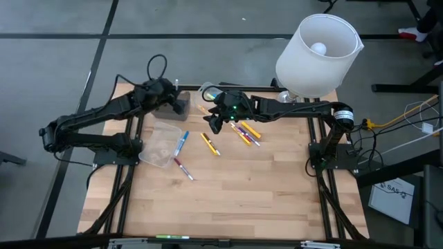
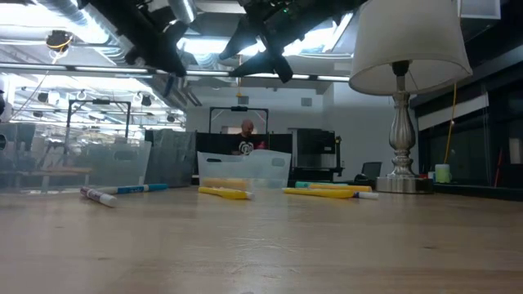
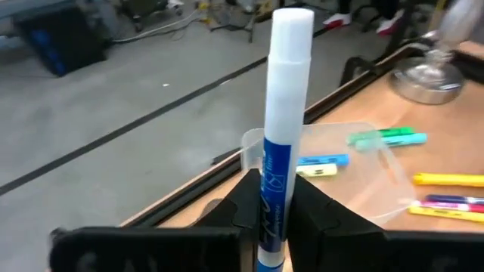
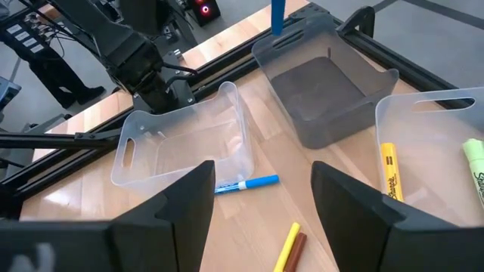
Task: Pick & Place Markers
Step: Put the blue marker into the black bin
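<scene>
My left gripper (image 1: pixel 180 102) hovers over the grey bin (image 4: pixel 325 98) at the table's far left, shut on a blue marker with a blue cap (image 3: pixel 278 151). My right gripper (image 4: pixel 261 219) hangs open above mid-table (image 1: pixel 213 124), touching nothing. Loose markers lie flat on the wood: a blue one (image 1: pixel 181 143) beside the clear tub (image 1: pixel 159 145), a yellow one (image 1: pixel 210 143), a red-and-white one (image 1: pixel 183 168) and several more (image 1: pixel 246 131). A second clear tub (image 4: pixel 446 113) holds a yellow marker (image 4: pixel 389 170) and a green marker (image 4: pixel 473 162). My left gripper pinches the blue marker's body (image 3: pixel 274 198) between its two fingers (image 3: pixel 240 204), below the middle. The marker is lifted clear. It stands upright across the fingers, white tail end up; its blue cap points down.
A lamp with a white shade (image 1: pixel 317 55) stands at the table's far right corner. The grey bin and both clear tubs crowd the far left half. Bare wood stretches across the near half (image 1: pixel 235 200). A person (image 2: pixel 245 139) shows far behind the table.
</scene>
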Controlling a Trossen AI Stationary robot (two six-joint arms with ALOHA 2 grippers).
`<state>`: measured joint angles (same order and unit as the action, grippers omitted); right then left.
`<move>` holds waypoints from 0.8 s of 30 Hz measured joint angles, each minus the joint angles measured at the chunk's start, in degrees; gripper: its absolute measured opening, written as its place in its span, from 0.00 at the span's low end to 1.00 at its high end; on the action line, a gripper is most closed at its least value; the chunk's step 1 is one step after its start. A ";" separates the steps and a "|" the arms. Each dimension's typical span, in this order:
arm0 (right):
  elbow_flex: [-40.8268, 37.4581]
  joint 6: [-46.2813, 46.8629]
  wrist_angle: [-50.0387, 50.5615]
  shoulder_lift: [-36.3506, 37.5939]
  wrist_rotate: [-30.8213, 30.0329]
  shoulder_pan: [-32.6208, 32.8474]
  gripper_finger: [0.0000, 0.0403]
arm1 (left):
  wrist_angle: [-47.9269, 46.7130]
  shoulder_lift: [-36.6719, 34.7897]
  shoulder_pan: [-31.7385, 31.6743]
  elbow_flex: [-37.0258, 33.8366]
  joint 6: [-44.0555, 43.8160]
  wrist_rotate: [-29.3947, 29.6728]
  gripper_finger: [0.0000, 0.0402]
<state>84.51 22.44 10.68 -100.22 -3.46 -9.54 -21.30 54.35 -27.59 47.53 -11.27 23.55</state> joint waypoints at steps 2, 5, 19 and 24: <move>0.00 0.02 0.00 0.00 0.00 0.00 0.54 | -0.58 0.00 0.00 0.00 0.00 0.91 0.07; 0.00 0.03 0.02 0.00 0.00 0.00 0.54 | -1.83 0.00 0.00 0.00 -0.13 2.55 0.07; 0.00 0.04 0.04 0.00 0.00 0.00 0.54 | -10.23 4.46 -4.34 0.00 -3.43 -4.52 0.07; 0.00 0.36 0.09 0.00 0.00 0.00 0.54 | -10.27 6.81 -5.95 0.00 -0.17 -7.60 0.07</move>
<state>84.51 22.80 10.77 -100.22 -3.46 -9.54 -31.57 61.16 -33.55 47.53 -11.44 15.95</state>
